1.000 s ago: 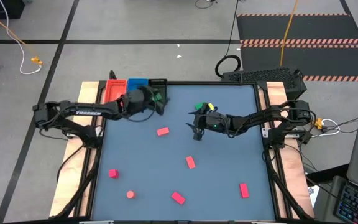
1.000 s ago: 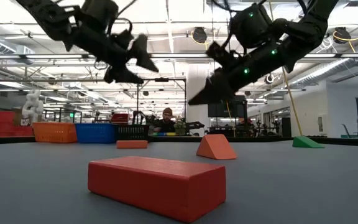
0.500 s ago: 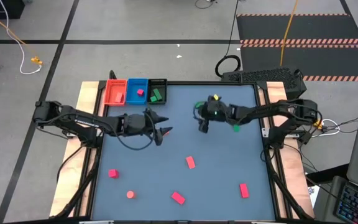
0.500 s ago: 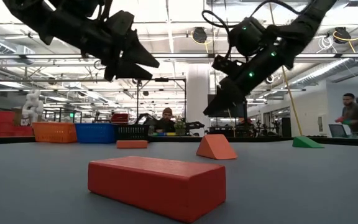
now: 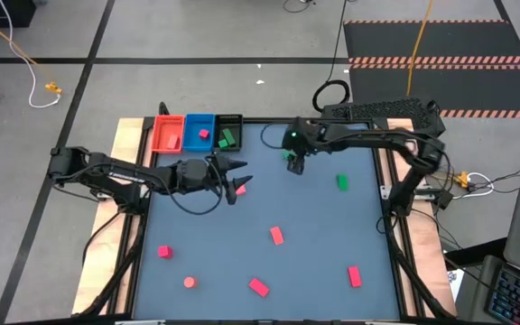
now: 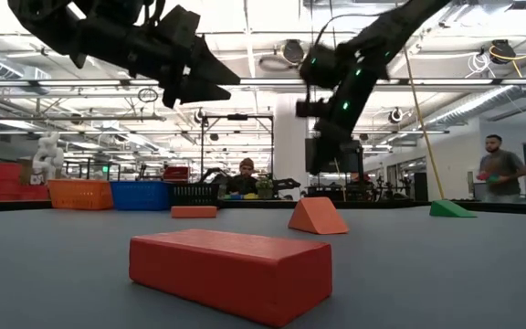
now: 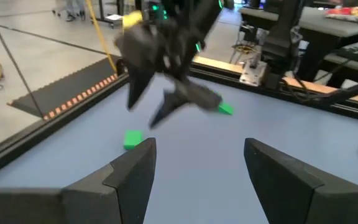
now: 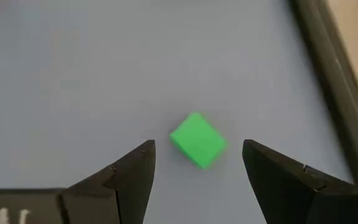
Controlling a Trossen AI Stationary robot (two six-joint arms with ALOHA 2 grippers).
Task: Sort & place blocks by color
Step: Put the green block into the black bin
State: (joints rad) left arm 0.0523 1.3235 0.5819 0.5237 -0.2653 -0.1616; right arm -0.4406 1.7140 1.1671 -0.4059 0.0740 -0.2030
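While blocks (image 5: 276, 236) dot grey table (image 5: 332, 244) | both end effectors spread, empty | person (image 6: 495, 174) behind

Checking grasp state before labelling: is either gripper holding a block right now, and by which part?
Nothing is held. The right gripper is open above a small green block, not touching. The left gripper is open and empty near a red block.

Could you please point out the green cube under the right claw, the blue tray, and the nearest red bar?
Green cube (image 8: 197, 140), right wrist view, middle of its top face.
Blue tray (image 5: 197, 143), high view, its near rim.
Red bar (image 6: 231, 272), low view, its front face.
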